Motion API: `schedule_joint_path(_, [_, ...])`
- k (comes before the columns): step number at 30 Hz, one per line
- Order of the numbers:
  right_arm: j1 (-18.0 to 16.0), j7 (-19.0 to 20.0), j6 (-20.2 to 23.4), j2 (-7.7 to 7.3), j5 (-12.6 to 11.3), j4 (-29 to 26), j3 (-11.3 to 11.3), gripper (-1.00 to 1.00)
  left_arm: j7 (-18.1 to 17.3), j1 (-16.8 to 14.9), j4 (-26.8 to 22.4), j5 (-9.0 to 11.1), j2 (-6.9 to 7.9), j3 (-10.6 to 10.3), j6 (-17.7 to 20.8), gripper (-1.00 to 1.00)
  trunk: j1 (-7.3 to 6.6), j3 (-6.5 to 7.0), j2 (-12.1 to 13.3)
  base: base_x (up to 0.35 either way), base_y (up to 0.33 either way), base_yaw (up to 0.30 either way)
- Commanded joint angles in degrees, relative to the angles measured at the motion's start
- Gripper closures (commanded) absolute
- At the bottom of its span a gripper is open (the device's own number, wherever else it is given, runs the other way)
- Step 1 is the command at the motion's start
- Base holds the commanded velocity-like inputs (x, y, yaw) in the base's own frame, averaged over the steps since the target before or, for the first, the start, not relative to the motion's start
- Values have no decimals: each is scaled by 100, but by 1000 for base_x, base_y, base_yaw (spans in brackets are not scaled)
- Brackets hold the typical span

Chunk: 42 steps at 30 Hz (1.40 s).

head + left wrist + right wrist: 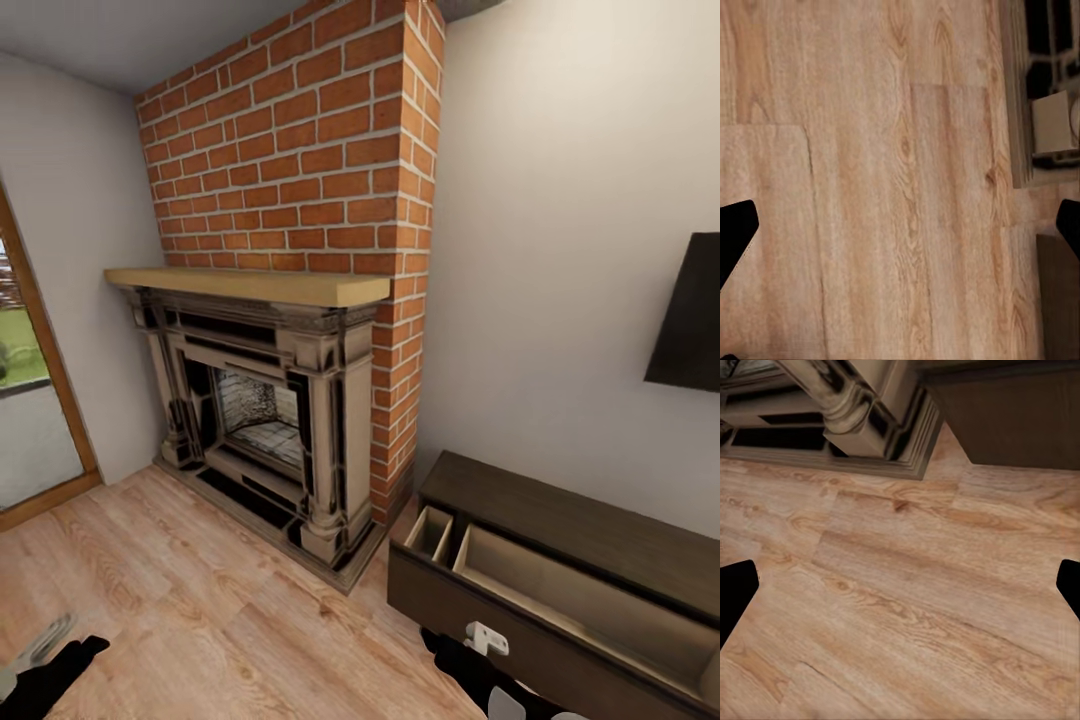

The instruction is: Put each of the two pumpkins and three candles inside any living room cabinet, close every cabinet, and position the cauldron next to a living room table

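In the head view, a red brick chimney climbs the middle of the frame above a pale wooden mantel and a stone-coloured fireplace surround. At the lower right, the dark-brown cabinet runs along the white wall, its top drawer pulled out and showing pale beige compartments with nothing in them. A dark flat panel hangs on the wall at the right edge, and a wood-framed glass door stands at the left edge. Black parts of both arms poke in along the bottom edge over the plank floor.

The left wrist view looks down on the floor, with the left pincer spread wide, a black tip at each side edge. The surround's base sits in the upper right.

In the right wrist view, the right pincer is likewise spread wide over bare planks. The surround's column base is at upper left, and the cabinet's dark side at upper right.
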Motion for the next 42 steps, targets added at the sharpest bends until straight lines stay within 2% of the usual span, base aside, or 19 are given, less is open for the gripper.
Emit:
schedule_joint_path(1, [-6,32,-18,2,-61,13,46,-100,52,-3,78,58,-30,14,-182,-100,-22,15,36,0,0,152])
schedule_joint_path(4, [-6,34,-20,6,-70,11,42,-100,48,-4,368,58,-69,22,-615,-100,-88,79,157,0,0,167])
schedule_joint_path(10, [-6,84,-163,8,-20,10,56,-100,-34,0,588,58,-233,18,-1322,-100,-88,83,157,0,0,43])
schedule_joint_path(19, [-6,129,-381,55,-1,10,62,-100,-62,4,842,37,-322,-12,-1619,-100,-88,101,157,2,0,136])
schedule_joint_path(23, [-6,102,-460,62,0,10,68,-100,-62,4,992,39,-342,-17,-1907,-100,-88,113,157,133,11,248])
schedule_joint_path(27, [-6,66,-634,69,0,11,70,-100,-62,5,1056,51,-364,-18,-2048,-100,-88,121,157,222,144,263])
schedule_joint_path(30, [-6,57,-662,76,6,10,72,-100,-67,4,1283,41,-368,-13,-2242,-100,-88,122,157,118,251,271])
schedule_joint_path(32, [-6,45,-668,120,109,13,102,-100,-69,4,1379,39,-369,-11,-2354,-100,-88,122,157,88,272,274])
schedule_joint_path(38, [-6,-64,-662,187,851,14,171,-100,-70,4,1443,42,-370,-2,-2432,-100,-88,122,157,45,291,275])
schedule_joint_path(42, [-6,-200,-636,192,996,12,177,-100,-71,4,1447,38,-378,-1,-2437,-100,-88,122,157,-26,314,276])
